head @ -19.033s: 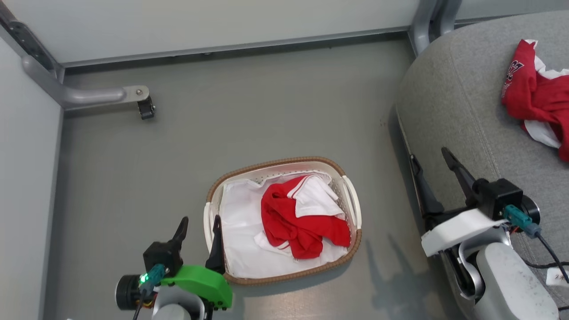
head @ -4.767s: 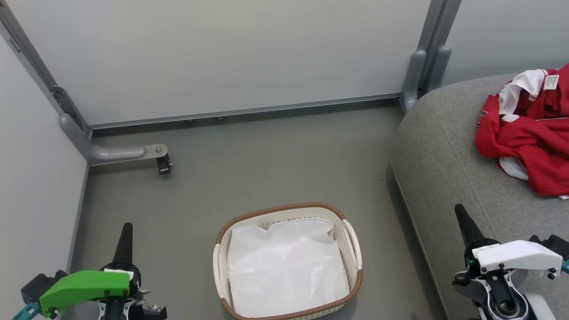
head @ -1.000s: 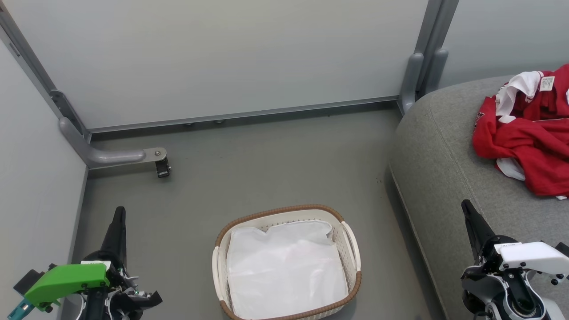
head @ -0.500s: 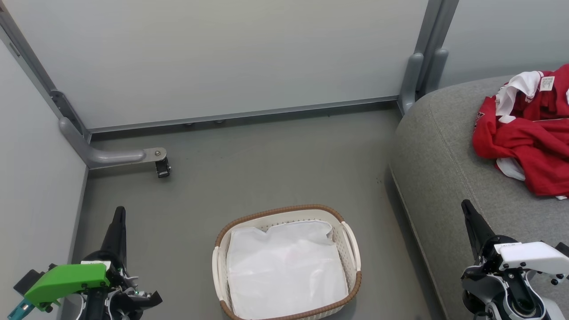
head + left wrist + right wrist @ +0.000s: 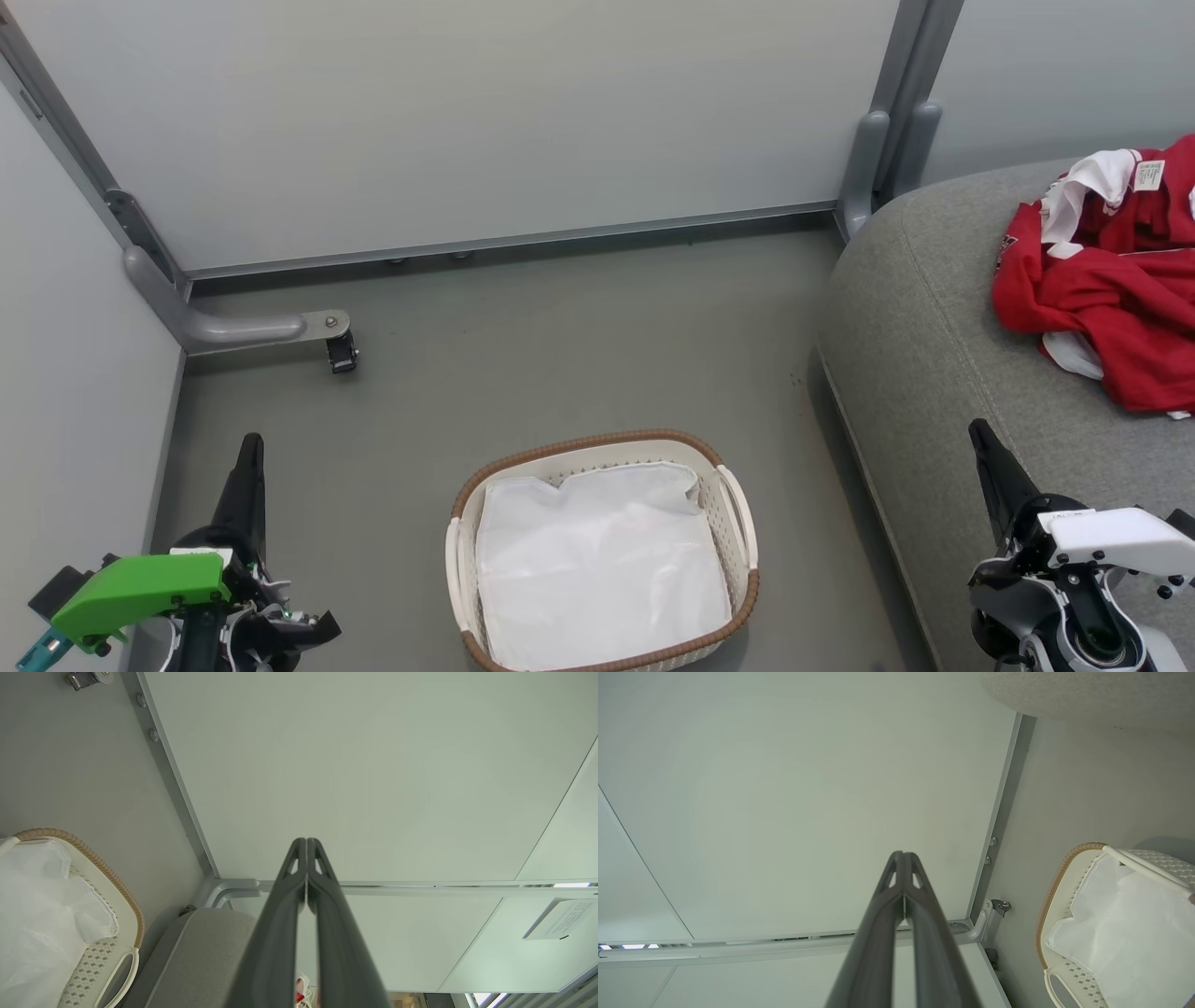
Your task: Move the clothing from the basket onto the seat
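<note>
The clothing is lying in a crumpled red-and-white heap on the seat, at the right edge of the head view and well apart from the basket. A white sewn-in label is sticking up near the top of the heap, its print too small to read. A dark printed patch on the heap's left fold is likewise unreadable. The basket is sitting on the grey floor near the seat, holding a white liner. The left gripper is hovering over the floor to the basket's left, fingers pressed together and gripping nothing. The right gripper is hanging above the seat's near part, likewise closed and empty. In the left wrist view a paper notice is hanging on a wall panel, its lines illegible.
</note>
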